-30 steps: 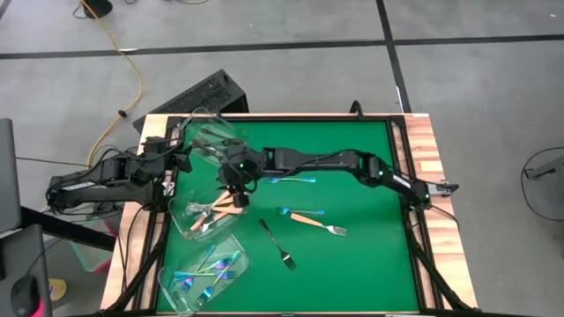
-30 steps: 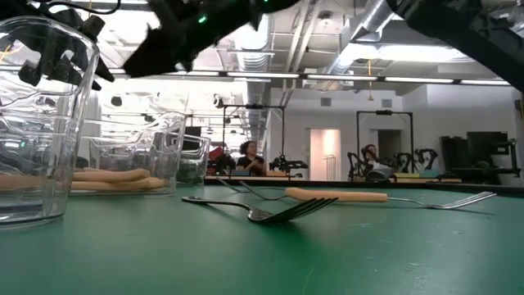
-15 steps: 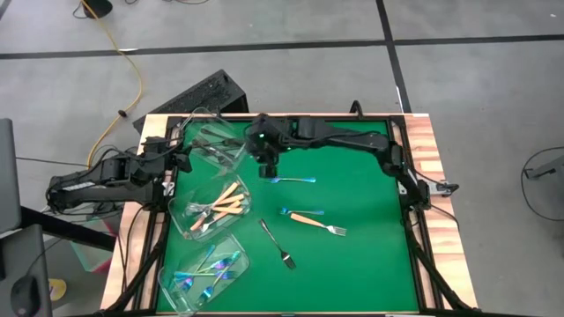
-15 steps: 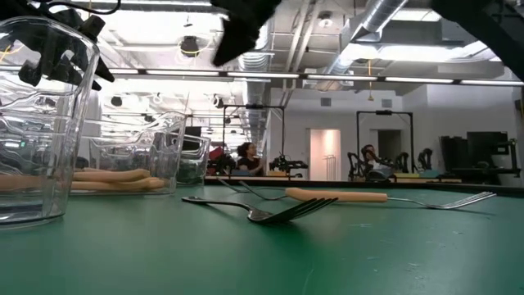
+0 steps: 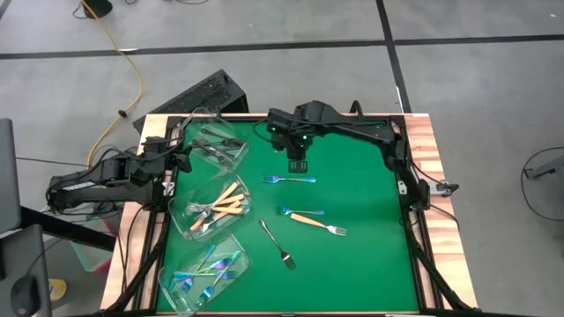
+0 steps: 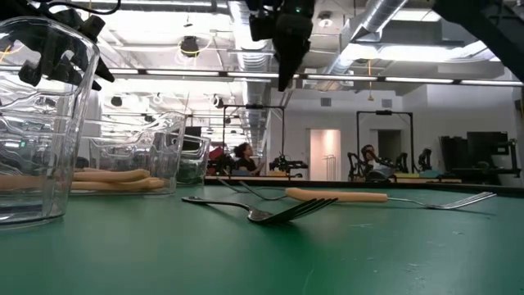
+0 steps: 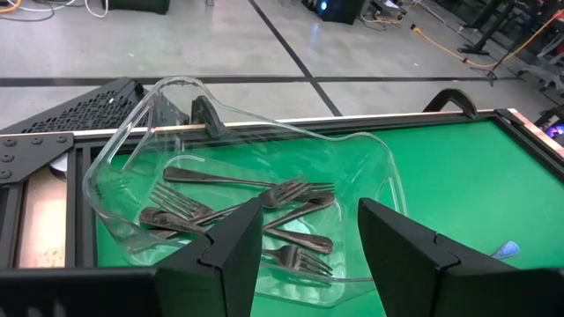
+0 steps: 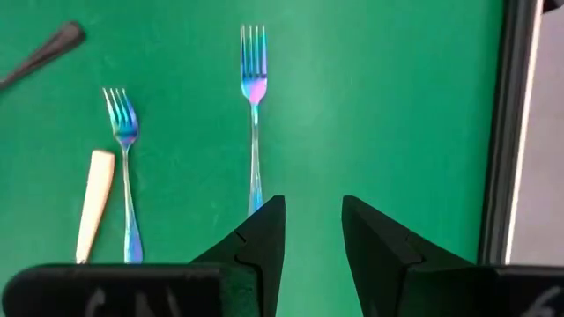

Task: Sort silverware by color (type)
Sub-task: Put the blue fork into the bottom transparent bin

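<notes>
Lying under right gripper (image 8: 304, 231): iridescent fork (image 8: 254, 132)

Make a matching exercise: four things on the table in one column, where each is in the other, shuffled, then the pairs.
Things:
1. dark grey forks
2. cream-handled forks
3. right gripper
4. lone dark fork

Places:
A. loose on the green mat, nearest the front edge
B. in the middle clear tub
C. above the mat, over a blue fork
D. in the far clear tub

Pairs: 1-D, 2-B, 3-C, 4-A
</notes>
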